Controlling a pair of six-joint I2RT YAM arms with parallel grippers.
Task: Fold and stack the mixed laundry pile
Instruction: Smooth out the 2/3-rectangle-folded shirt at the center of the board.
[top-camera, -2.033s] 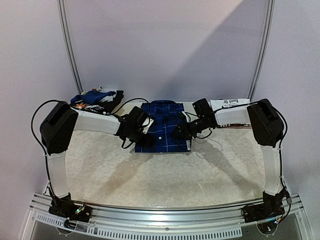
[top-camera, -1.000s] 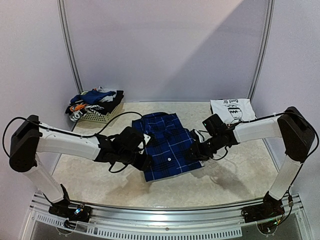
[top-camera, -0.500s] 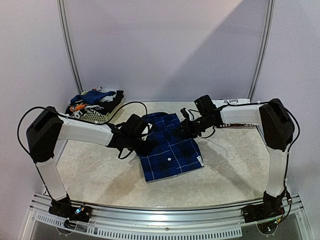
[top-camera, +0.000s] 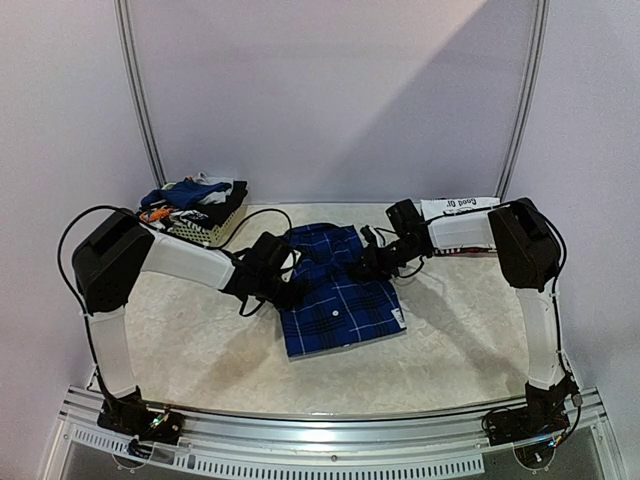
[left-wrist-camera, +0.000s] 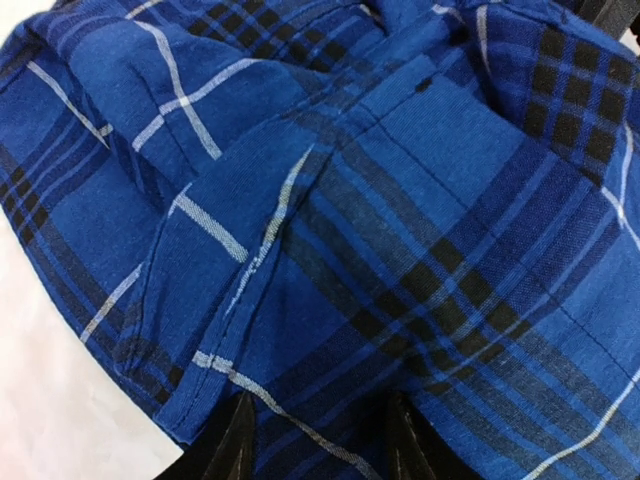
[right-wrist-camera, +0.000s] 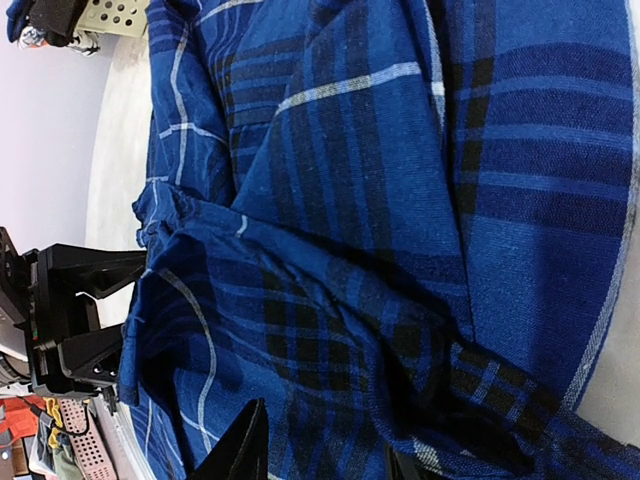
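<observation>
A blue-and-black plaid shirt (top-camera: 340, 295) is pictured spread at mid-bench (top-camera: 200, 340), its sides under the part-open left jaws and right jaws. Other garments (top-camera: 190, 195) are heaped in a basket (top-camera: 205, 232).

One plaid shirt (top-camera: 338, 295), one basket (top-camera: 200, 236)

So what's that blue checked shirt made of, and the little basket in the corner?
Plaid shirt: woven cloth, probably cotton, matte; thread weave and stitched seams show close up. Basket: pale and perforated, apparently rigid plastic, though that's only its look.
</observation>
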